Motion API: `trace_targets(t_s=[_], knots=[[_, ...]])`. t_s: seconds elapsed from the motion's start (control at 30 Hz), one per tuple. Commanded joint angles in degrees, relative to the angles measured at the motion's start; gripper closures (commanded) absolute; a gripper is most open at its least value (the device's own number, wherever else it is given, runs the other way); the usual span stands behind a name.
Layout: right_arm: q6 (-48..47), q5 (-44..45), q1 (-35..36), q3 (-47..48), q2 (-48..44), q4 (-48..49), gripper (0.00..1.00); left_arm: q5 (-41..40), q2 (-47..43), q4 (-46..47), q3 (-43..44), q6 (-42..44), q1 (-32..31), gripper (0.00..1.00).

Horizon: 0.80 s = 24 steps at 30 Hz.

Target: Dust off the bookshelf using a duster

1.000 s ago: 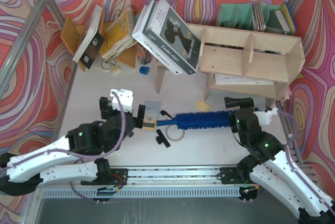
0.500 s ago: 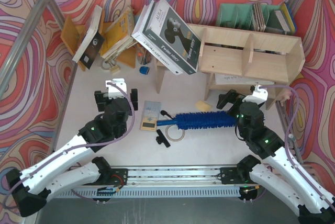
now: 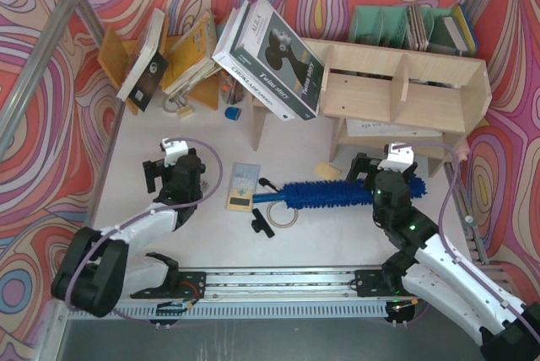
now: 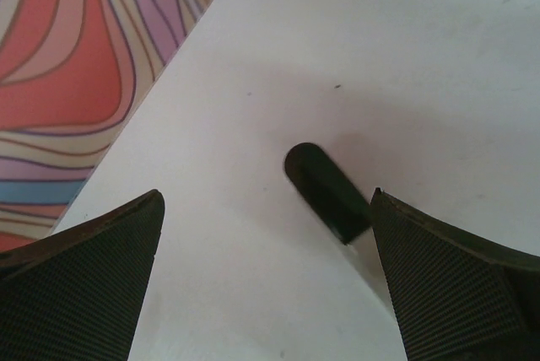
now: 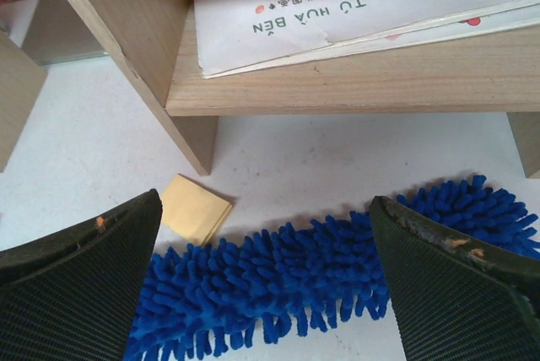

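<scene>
The duster (image 3: 327, 195) lies flat on the white table in front of the bookshelf (image 3: 405, 95), its fluffy blue head to the right and its slim handle (image 3: 268, 197) to the left. My right gripper (image 3: 384, 174) hovers open over the right part of the head, pointing at the shelf. The right wrist view has the blue duster (image 5: 278, 281) between the spread fingers of the right gripper (image 5: 266, 285), untouched, with the bookshelf (image 5: 354, 83) just beyond. My left gripper (image 3: 173, 171) stands open and empty near the left wall, far from the duster; the left gripper (image 4: 266, 277) sits over a black-capped, pen-like thing on the table.
An orange-brown rack (image 3: 118, 53) with leaning books stands at the back left. Large books (image 3: 270, 57) lean on the shelf's left end; a green file holder (image 3: 392, 24) is behind it. A yellow pad (image 3: 327, 170), a small card (image 3: 243, 185) and a tape ring (image 3: 284, 217) lie nearby.
My left arm swung left and away from the small card toward the wall. My right gripper moved forward over the duster's head toward the shelf. Both stayed open.
</scene>
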Motion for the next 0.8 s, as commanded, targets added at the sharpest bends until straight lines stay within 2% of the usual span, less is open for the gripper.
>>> trace_targets(t_s=[0.0, 0.13, 0.23, 0.33, 0.4, 0.5, 0.77], knots=[[-2.8, 4.0, -0.3, -2.0, 2.1, 7.2, 0.01, 6.2, 4.5, 20.1, -5.2, 1.6, 6.8, 0.02], [-4.8, 5.5, -0.2, -4.6, 3.9, 12.5, 0.01, 12.3, 9.8, 33.9, -9.7, 4.1, 11.7, 0.02], [-7.5, 7.4, -0.3, -6.7, 6.1, 17.8, 0.01, 21.8, 12.3, 35.8, -9.3, 5.1, 14.4, 0.02], [-10.8, 9.5, -0.4, -8.6, 9.4, 24.5, 0.01, 28.1, 19.8, 42.4, -8.9, 4.0, 18.0, 0.02], [-13.3, 9.9, -0.9, -10.0, 11.3, 29.6, 0.01, 32.1, 22.3, 40.4, -7.0, 1.9, 20.8, 0.02], [-14.4, 9.1, -2.9, -11.5, 13.5, 34.2, 0.01, 37.1, 21.1, 31.7, -4.0, 0.2, 23.1, 0.02], [-12.2, 2.1, -13.8, -12.5, 21.6, 43.0, 0.01, 37.6, 21.2, 31.4, -3.7, -1.0, 24.2, 0.02]])
